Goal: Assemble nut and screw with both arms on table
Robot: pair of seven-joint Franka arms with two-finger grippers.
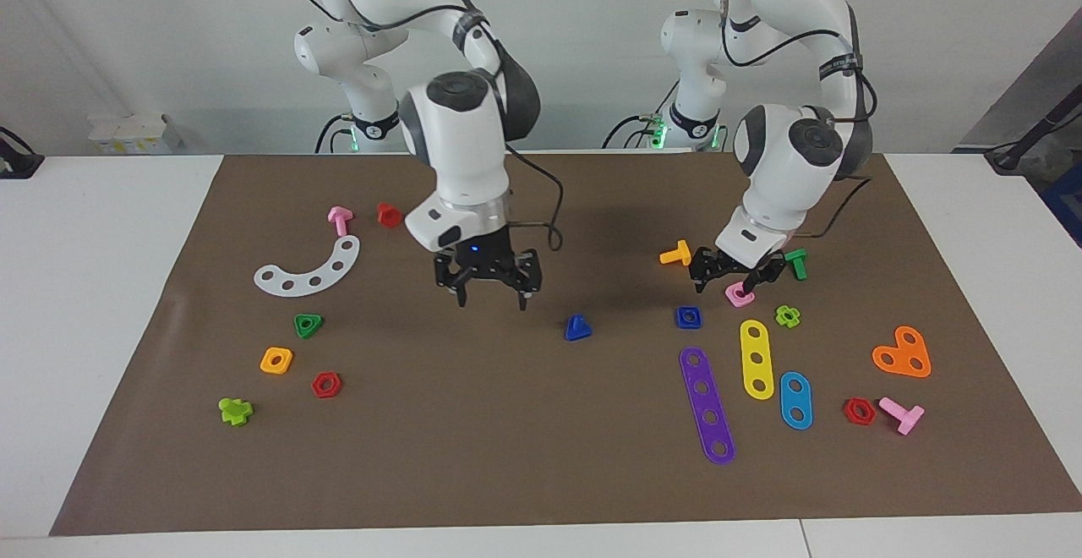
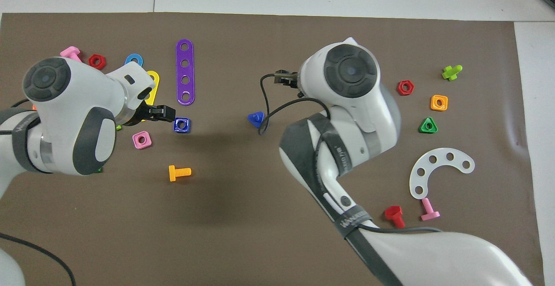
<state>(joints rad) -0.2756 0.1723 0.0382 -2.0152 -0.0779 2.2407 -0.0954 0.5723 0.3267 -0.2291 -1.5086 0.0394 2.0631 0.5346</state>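
Observation:
The blue screw [image 1: 577, 328] [image 2: 256, 118] lies alone on its triangular head, shaft up, in the middle of the brown sheet on the table [image 1: 507, 456]. My right gripper [image 1: 490, 294] hangs open above the sheet, beside the screw toward the right arm's end, holding nothing. In the overhead view its own wrist partly hides it. The blue nut [image 1: 687, 317] [image 2: 181, 125] lies flat toward the left arm's end. My left gripper [image 1: 725, 281] [image 2: 161, 113] hangs open and low over the pink square nut [image 1: 740, 294], just beside the blue nut.
Around the blue nut lie an orange screw [image 1: 675, 254], a green screw [image 1: 795, 262], and purple [image 1: 707, 404] and yellow [image 1: 756, 358] strips. Toward the right arm's end lie a white curved strip [image 1: 309, 268], a green triangular nut [image 1: 308, 325] and other small parts.

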